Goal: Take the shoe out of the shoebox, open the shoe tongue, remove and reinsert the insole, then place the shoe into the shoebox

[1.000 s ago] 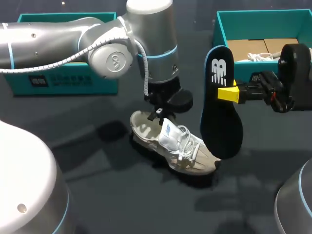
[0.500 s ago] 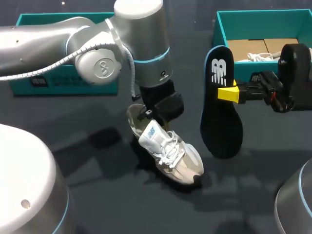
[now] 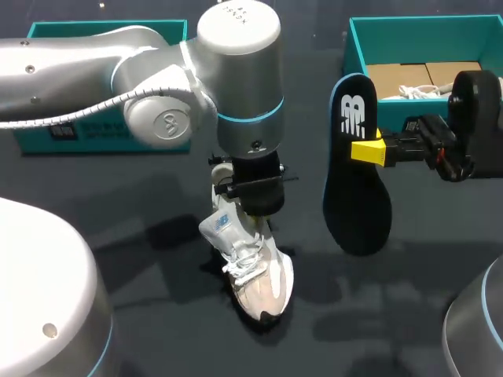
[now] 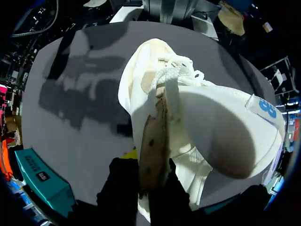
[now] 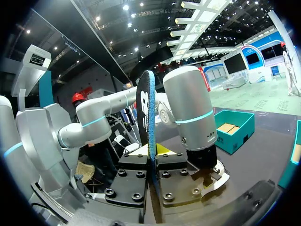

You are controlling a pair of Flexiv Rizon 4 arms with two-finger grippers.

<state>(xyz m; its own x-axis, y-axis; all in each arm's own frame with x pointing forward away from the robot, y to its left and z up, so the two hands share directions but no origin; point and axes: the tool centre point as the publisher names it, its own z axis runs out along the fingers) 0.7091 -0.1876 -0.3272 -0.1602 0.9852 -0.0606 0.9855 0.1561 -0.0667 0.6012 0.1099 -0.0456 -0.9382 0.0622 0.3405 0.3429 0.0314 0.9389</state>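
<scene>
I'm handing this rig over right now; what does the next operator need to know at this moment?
Left end effector: shut on the heel collar of the sneaker, mid-table.
Right end effector: shut on the insole, held upright, apart from the sneaker.
Done: sneaker out, insole removed.
To do: reinsert insole, put sneaker into the shoebox at far right.

Cream-white shoe with white laces and blue tongue label, black insole with white logo, teal shoebox, dark grey tabletop, yellow-tipped right tool.
</scene>
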